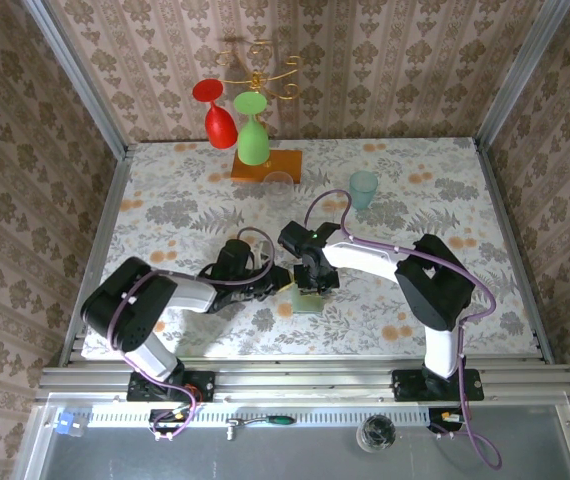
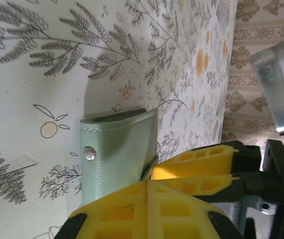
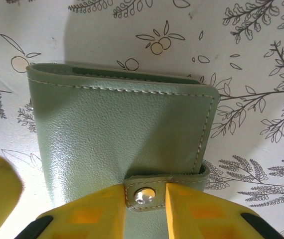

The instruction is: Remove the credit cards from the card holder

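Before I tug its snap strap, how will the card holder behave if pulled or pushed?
The card holder looks like soft grained leatherette, so it probably flexes. Lying flat, it should slide rather than tip. With the snap strap fastened, a pull may lift it whole.

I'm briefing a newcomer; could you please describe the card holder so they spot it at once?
On the floral-patterned table, look just nearer than centre. A small pale grey-green leather-look card holder lies there, closed by a snap strap. Unlike the upright pale teal plastic cup farther back, it is flat and rectangular.
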Robot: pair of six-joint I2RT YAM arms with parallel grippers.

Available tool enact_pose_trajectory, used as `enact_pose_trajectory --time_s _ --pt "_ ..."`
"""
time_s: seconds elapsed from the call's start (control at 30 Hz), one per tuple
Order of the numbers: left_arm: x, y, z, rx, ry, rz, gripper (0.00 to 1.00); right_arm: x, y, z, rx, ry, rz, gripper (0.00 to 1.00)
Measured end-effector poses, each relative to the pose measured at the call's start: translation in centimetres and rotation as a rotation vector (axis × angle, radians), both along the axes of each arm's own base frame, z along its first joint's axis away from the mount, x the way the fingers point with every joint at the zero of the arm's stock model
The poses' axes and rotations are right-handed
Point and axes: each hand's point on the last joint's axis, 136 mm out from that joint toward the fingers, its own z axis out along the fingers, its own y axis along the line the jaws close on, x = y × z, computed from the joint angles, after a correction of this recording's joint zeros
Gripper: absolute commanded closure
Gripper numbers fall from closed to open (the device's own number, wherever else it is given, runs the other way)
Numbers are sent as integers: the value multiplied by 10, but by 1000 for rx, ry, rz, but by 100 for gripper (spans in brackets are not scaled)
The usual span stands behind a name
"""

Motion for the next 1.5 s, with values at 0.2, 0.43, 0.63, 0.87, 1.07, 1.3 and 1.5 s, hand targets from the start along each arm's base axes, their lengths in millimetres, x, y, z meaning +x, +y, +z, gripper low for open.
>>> enact_pose_trajectory --time_s 0.2,0.43,0.63,0.87,1.07,1.3,1.5 --pt "-3 -4 -12 -8 41 -18 100 1 0 0 -1 -2 4 85" --pt "-2 -11 -11 -24 47 -35 100 2 1 1 5 -7 2 100" --pt "0 -18 -7 -37 45 -56 100 2 1 3 7 -10 0 100" --pt "0 -23 -16 -39 83 -88 100 2 -1 4 1 -20 -1 100" --pt "-1 -25 -19 -15 93 -123 100 4 -6 5 -21 -37 -2 100" --pt "-2 -22 -22 6 65 -157 100 5 -9 6 -63 -71 12 100" --pt "-5 -19 -25 -39 62 -187 100 8 -15 6 -95 -93 14 100"
